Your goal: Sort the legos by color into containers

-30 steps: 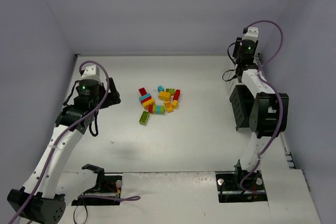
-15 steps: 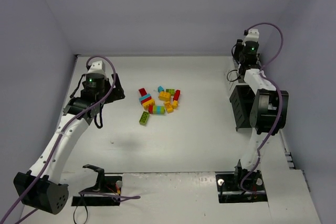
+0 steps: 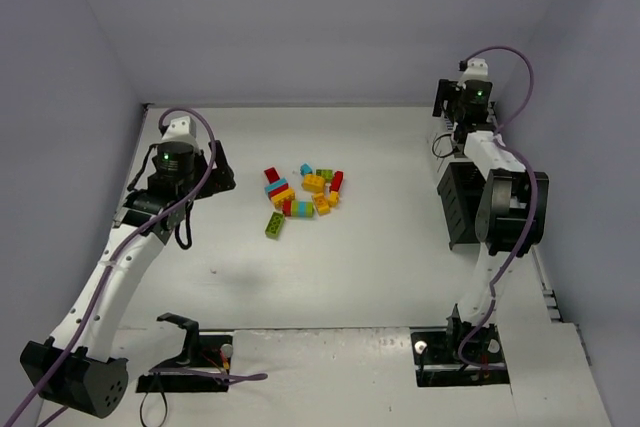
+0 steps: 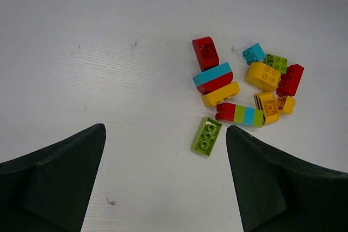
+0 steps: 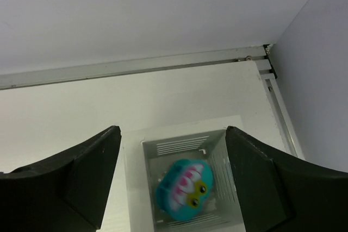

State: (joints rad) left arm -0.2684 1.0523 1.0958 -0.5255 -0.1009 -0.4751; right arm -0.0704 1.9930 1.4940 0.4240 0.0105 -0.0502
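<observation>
Standing well apart, the fingers of the right pincer (image 5: 173,131) hold nothing. The cyan oval piece (image 5: 181,189), the one with a painted face, lies below them inside the white bin (image 5: 220,156), free of both fingers. This bin is at the far right of the table (image 4: 109,36), near the back corner. I judge that the drop of this piece is done. To finish it well, the right arm should rise straight up with the jaws kept wide, so that no finger catches the slatted wall of the bin and drags it.

The left pincer (image 4: 166,129) is opened as wide as it goes and is also empty. It hangs above the table, on the near left side of the heap of bricks (image 4: 262,75). All the other bricks lie there in one tight group near the middle of the table, well apart from the bins.

For the next pick I would choose the green brick (image 4: 206,136). It lies at the edge of the heap nearest to this pincer, turned at an angle, just beside the striped row. The wrist should turn until the fingers face the long sides of the brick, then go down straight. Closing gently matters, because a finger that pushes the striped row would scatter the neighbours.
</observation>
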